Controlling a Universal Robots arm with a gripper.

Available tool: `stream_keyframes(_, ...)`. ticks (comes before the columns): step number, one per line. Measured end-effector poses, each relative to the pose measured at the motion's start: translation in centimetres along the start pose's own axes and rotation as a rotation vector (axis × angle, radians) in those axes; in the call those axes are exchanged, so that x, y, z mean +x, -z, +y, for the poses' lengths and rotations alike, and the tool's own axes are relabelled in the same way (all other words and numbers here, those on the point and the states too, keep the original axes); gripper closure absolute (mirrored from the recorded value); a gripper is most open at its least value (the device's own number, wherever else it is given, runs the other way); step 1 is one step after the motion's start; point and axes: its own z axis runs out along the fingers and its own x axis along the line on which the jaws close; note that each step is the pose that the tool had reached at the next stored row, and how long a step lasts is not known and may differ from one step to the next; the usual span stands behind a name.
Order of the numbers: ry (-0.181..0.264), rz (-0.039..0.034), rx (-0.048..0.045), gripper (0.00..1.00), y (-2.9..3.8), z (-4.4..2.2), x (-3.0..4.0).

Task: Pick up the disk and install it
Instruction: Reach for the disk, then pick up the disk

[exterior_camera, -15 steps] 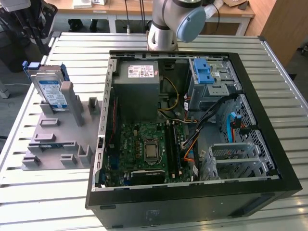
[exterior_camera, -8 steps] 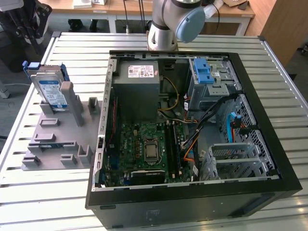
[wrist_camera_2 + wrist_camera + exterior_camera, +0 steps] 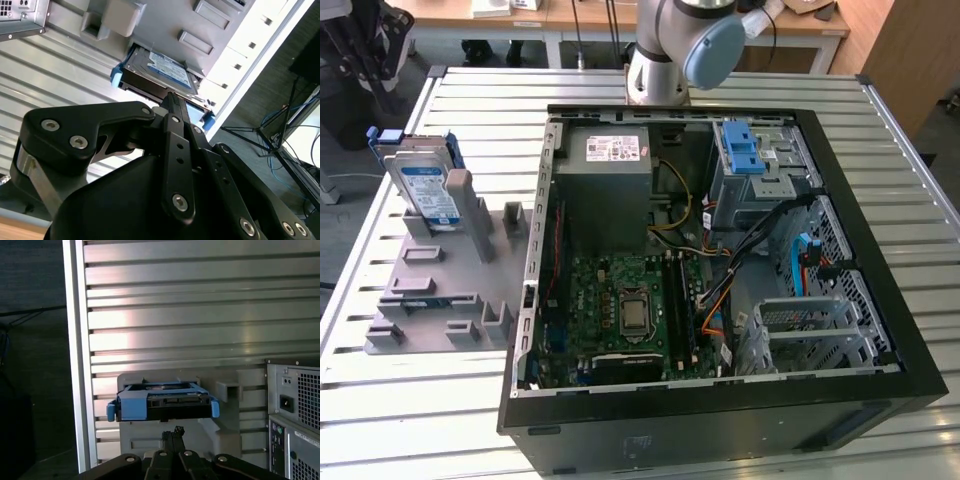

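The disk [image 3: 425, 190] is a silver drive with a white-and-blue label in a blue carrier bracket. It stands on edge in a grey holder [image 3: 440, 290] at the exterior view's left, beside the open computer case [image 3: 535, 300]. In both wrist views my gripper [image 3: 175, 431] points at the disk [image 3: 162, 402] from a short distance and does not touch it. Its black fingertips [image 3: 171, 97] are pressed together with nothing between them, just short of the disk [image 3: 167, 70].
Inside the case are a grey power supply box [image 3: 610, 180], a motherboard [image 3: 630, 310] and a grey drive cage with a blue handle [image 3: 750, 160]. The slatted metal table [image 3: 910, 180] surrounds the case. My arm's base [image 3: 660, 70] stands at the table's far side.
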Motion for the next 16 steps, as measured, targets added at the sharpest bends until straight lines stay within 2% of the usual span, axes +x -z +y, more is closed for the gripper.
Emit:
stream_keyframes(10,0.000,0.0000,0.0053,0.89,-0.24,0.53,2.07)
stream_keyframes(16,0.000,0.0001,0.0054,0.89,-0.27,0.54,2.26)
